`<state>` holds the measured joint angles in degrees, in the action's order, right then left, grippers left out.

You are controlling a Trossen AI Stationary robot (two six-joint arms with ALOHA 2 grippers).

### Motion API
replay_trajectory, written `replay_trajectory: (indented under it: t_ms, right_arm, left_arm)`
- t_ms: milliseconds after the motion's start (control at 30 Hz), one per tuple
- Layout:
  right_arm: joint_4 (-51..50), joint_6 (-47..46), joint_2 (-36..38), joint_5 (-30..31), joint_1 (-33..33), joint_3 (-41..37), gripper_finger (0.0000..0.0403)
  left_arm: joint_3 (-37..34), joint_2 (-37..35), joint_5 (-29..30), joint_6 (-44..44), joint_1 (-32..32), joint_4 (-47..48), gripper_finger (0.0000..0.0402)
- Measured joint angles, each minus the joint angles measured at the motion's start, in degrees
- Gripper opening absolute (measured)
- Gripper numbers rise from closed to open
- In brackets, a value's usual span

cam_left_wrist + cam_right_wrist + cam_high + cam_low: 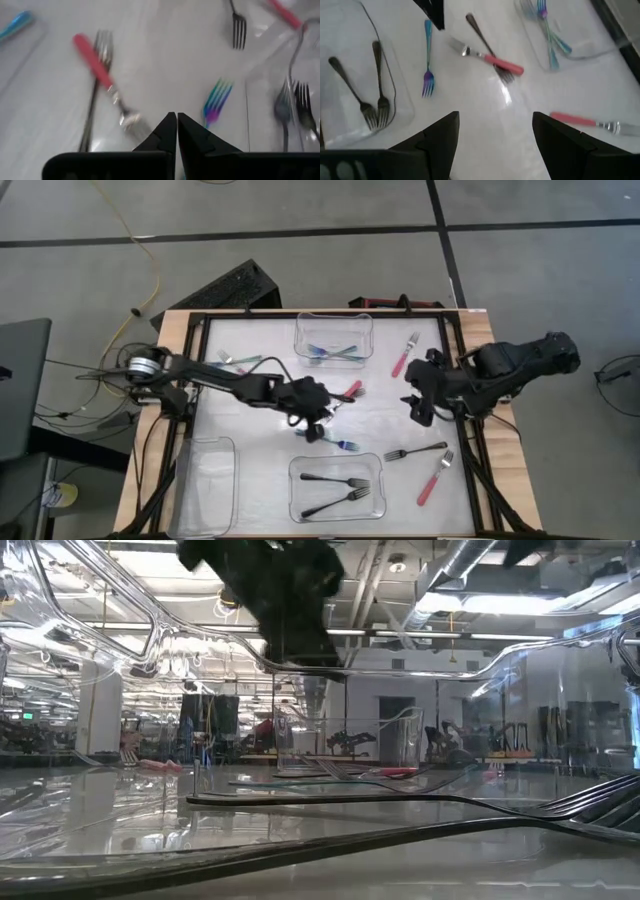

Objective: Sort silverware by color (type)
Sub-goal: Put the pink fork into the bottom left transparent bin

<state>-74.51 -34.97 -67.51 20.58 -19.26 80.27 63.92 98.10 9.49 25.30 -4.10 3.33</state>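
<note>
While your left gripper [318, 428] sits pinched fully closed and empty over the middle of the bench [260, 430], a teal fork [345, 445] lies just beside its tip and a red-handled fork [350, 390] crosses a dark fork [479, 31] just behind it. Your right gripper [418, 405] hovers with fingers spread wide, holding nothing, near the bench's right side. You have open white surface between the two grippers. Along the far edge, one clear bin [334, 340] holds teal forks; at the near edge a second bin [336, 488] holds two black forks [338, 490], and a third bin [205, 485] stands at the near left corner. On the right, a black fork [415, 451] and two red forks [435, 478] [404, 356] lie loose near the frame rail.
</note>
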Motion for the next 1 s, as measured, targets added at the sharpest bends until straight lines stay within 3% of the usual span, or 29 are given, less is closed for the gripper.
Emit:
replay_trajectory:
  t_ms: [200, 567, 733, 1000]
  right_arm:
    - [-4.7, -9.4, 0.0, 1.8, -8.6, 0.0, 0.0276]
    - [-6.0, -22.2, 0.2, 12.2, -26.4, -0.3, 0.0276]
    - [-5.7, -26.9, 2.4, 17.2, -31.8, -5.4, 0.0276]
    - [-1.5, -31.6, 7.5, 18.3, -32.4, -12.6, 0.0276]
  left_arm:
    - [0.0, 6.0, -3.7, 0.0, 1.6, -13.3, 0.0043]
    - [0.2, 6.8, 0.4, -1.3, 4.6, -20.6, 0.0214]
    - [3.9, 10.9, 1.7, -0.1, 6.3, -18.5, 0.0258]
    - [14.6, 19.9, 5.3, 0.5, 7.1, -6.4, 0.0265]
